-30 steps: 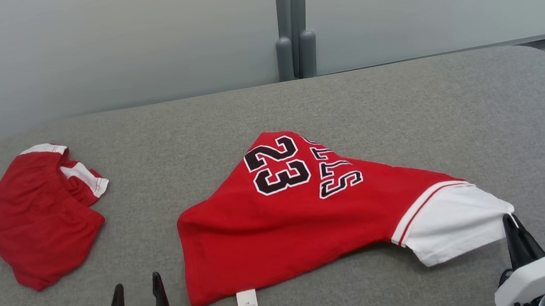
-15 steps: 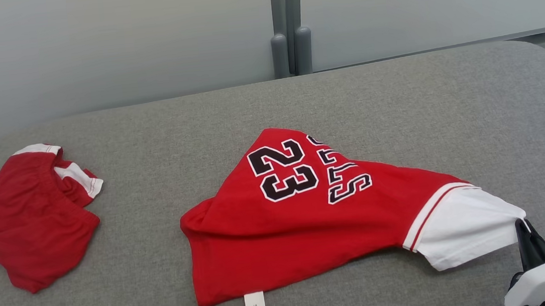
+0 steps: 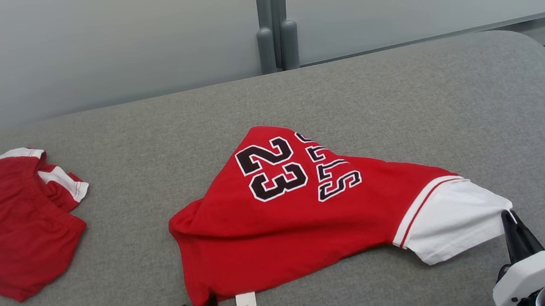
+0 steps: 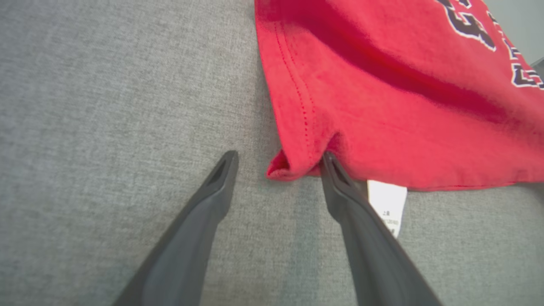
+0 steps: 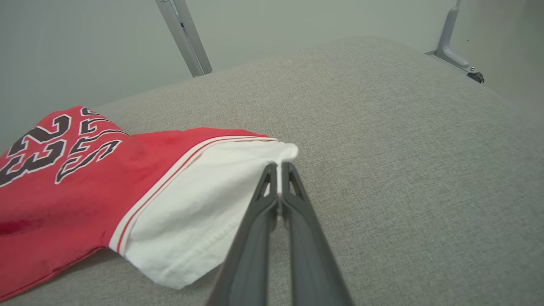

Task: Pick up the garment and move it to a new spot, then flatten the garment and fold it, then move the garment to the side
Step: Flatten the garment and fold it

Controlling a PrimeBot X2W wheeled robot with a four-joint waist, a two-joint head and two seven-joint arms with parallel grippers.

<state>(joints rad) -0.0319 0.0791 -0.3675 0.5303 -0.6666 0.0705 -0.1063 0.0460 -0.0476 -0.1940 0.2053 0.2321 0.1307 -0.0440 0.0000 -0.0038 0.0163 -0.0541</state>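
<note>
The right gripper (image 5: 279, 165) is clenched, its 2 dark tapered fingers pressed together on the far corner of the white sleeve (image 5: 199, 199), with a sliver of white cloth pinched between the tips. The left gripper (image 4: 278, 159) is released: its 2 fingers stand wide apart and straddle the rolled near-left hem corner of the jersey (image 3: 284, 222). One fingertip (image 4: 329, 159) touches the hem just beside the white care label (image 4: 387, 204); the other rests on bare upholstery.

There are 2 garments. The jersey is soft red knit with a stitched hem, black white-edged lettering and the number 23, and 1 white sleeve trimmed with a thin red stripe. It lies near the middle of the surface toward the near edge, rumpled, with a long crease across its body, and is stretched out toward the right gripper (image 3: 507, 215). The second garment, red shorts (image 3: 15, 232) with a white band, sits crumpled at the far left, well apart from the jersey.

Both lie on a gray woven padded surface (image 3: 397, 101) with rounded corners. Its far half and right side are bare. Beyond its far edge stand 2 gray posts (image 3: 275, 48) against pale panels.
</note>
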